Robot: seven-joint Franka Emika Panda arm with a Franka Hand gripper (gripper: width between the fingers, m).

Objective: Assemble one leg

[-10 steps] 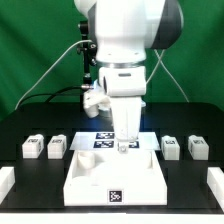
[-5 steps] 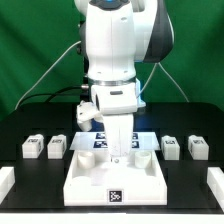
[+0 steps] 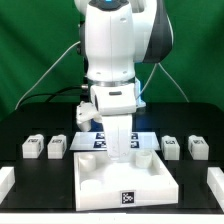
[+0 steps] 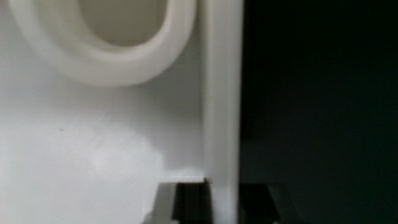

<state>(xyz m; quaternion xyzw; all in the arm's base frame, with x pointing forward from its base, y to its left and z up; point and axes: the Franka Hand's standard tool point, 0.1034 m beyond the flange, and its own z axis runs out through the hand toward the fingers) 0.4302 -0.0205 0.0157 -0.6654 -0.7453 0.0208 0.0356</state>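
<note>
Four small white legs with tags stand in a row: two at the exterior view's left (image 3: 33, 147) (image 3: 57, 147), two at its right (image 3: 170, 147) (image 3: 197, 147). None is held. The big white panel (image 3: 125, 178) with raised corner sockets lies in front. My gripper (image 3: 122, 150) points down at the panel's rear wall. In the wrist view the gripper (image 4: 226, 206) has its dark fingers (image 4: 185, 205) on either side of the panel's thin upright wall (image 4: 221, 100), shut on it. A round socket (image 4: 125, 45) shows beside the wall.
The marker board (image 3: 92, 140) lies behind the panel, partly hidden by the arm. White blocks sit at the table's front corners, left (image 3: 5, 182) and right (image 3: 215, 182). The table is black, with a green backdrop behind.
The arm turned and lowered onto the panel's rear wall one second ago. Since half a second ago the panel has shifted toward the exterior view's right and front.
</note>
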